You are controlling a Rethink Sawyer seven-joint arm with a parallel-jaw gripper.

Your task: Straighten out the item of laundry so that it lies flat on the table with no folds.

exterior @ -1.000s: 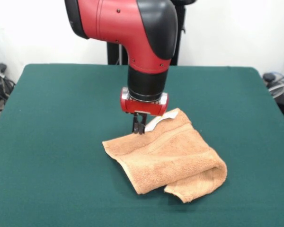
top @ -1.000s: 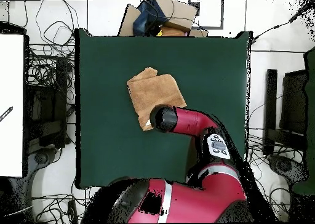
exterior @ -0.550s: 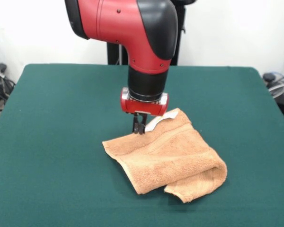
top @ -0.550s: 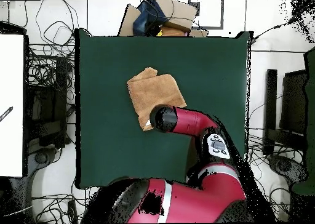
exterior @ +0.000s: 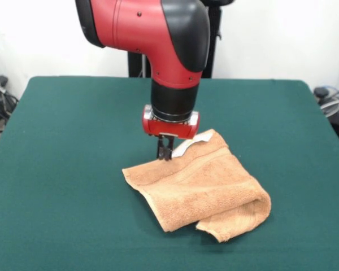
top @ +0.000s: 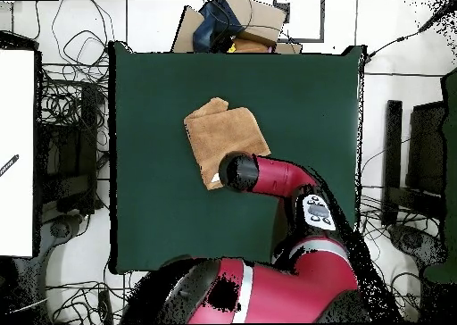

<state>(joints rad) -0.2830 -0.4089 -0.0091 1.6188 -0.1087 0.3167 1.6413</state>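
Front view shows you the table (exterior: pixel 62 141) with the towel (exterior: pixel 206 189) folded near its middle. Your gripper (exterior: pixel 165 152) stands at the towel's far edge beside the white tag (exterior: pixel 195 141), jaws narrow; whether they pinch cloth, you cannot tell.

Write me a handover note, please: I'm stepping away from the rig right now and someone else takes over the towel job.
Hand: down at the far edge of the towel, beside the white tag; it is shut.
Towel: near the middle of the table, folded over on itself, with a rolled fold along its right side and front corner.
Done: nothing visibly flattened.
Left: open out the folds so the towel lies flat.
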